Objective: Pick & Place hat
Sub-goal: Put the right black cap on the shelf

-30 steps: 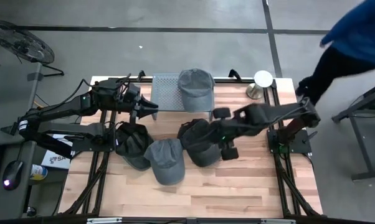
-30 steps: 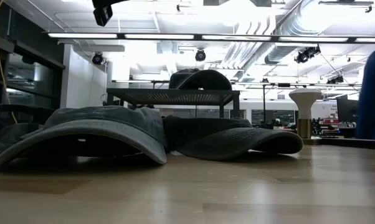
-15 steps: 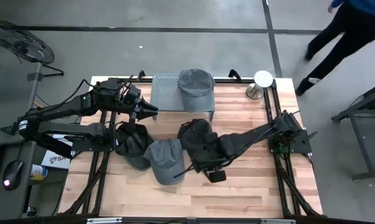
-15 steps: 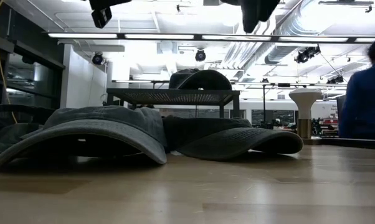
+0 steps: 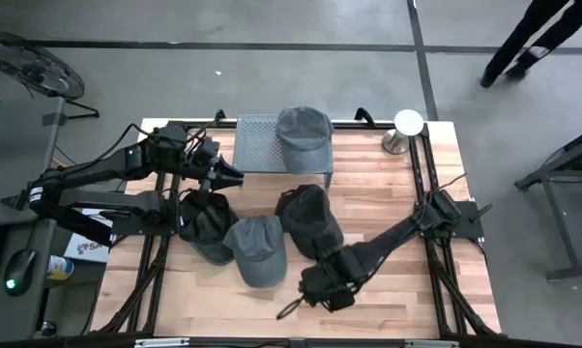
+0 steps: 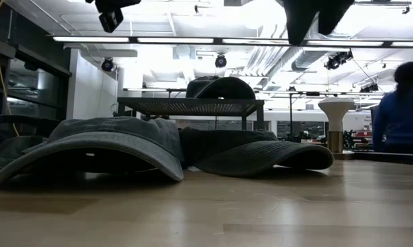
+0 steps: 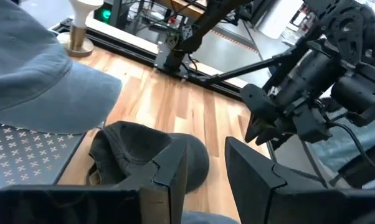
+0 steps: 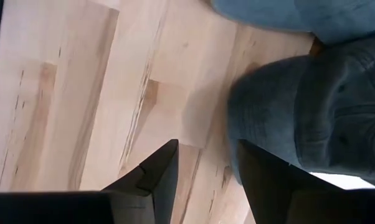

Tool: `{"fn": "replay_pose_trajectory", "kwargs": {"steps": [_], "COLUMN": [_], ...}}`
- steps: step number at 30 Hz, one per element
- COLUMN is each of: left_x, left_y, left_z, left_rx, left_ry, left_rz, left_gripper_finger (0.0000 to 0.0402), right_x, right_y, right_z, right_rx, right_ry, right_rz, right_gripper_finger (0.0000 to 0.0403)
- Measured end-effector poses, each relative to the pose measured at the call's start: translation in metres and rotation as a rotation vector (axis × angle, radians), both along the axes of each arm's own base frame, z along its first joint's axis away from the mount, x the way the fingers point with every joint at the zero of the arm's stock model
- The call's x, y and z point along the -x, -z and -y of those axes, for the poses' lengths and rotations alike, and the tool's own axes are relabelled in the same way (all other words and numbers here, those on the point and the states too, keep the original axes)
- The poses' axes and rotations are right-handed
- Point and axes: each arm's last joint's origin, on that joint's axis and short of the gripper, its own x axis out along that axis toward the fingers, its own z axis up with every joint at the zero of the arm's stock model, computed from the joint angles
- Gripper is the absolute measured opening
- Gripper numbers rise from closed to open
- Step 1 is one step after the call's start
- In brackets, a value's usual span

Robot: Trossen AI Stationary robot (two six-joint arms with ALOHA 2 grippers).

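Right tool [image 5: 315,288] swung nearer front edge, parted, empty; dark hat [image 5: 310,220] half-hidden.

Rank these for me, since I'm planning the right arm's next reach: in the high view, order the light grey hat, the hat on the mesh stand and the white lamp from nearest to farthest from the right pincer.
From the right pincer, near the table's front edge:
1. Light grey hat, just left and behind.
2. Hat on the mesh stand, at the table's back.
3. White lamp, back right corner.

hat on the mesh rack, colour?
Grey hat; clearest in the high view.
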Motion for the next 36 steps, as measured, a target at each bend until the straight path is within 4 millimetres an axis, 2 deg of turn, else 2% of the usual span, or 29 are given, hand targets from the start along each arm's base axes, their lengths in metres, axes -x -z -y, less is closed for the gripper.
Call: {"fn": "replay_pose_trajectory", "kwargs": {"steps": [8, 13, 16, 20, 36], "left_x": [0.001, 0.003, 0.004, 0.005, 0.005], "left_y": [0.001, 0.001, 0.0, 0.0, 0.0], "left_z": [0.002, 0.003, 0.004, 0.004, 0.004], "left_rx": [0.004, 0.01, 0.011, 0.021, 0.024], "left_ry": [0.079, 0.092, 0.095, 0.093, 0.093], "left_rz": [-0.003, -0.012, -0.005, -0.007, -0.008], "left_gripper_finger": [0.0108, 0.0108, 0.0108, 0.0108, 0.0108], "right_x": [0.001, 0.004, 0.003, 0.005, 0.0], "right_y": [0.034, 0.057, 0.07, 0.079, 0.109], "right_z": [-0.022, -0.028, -0.028, -0.027, -0.028], "right_rx": [0.055, 0.183, 0.308, 0.408, 0.536], "right_ry": [0.005, -0.002, 0.115, 0.194, 0.182], "right_rz": [-0.077, -0.133, -0.087, -0.06, -0.046], "right_gripper_finger": [0.0201, 0.0221, 0.0222, 0.0223, 0.0223]}}
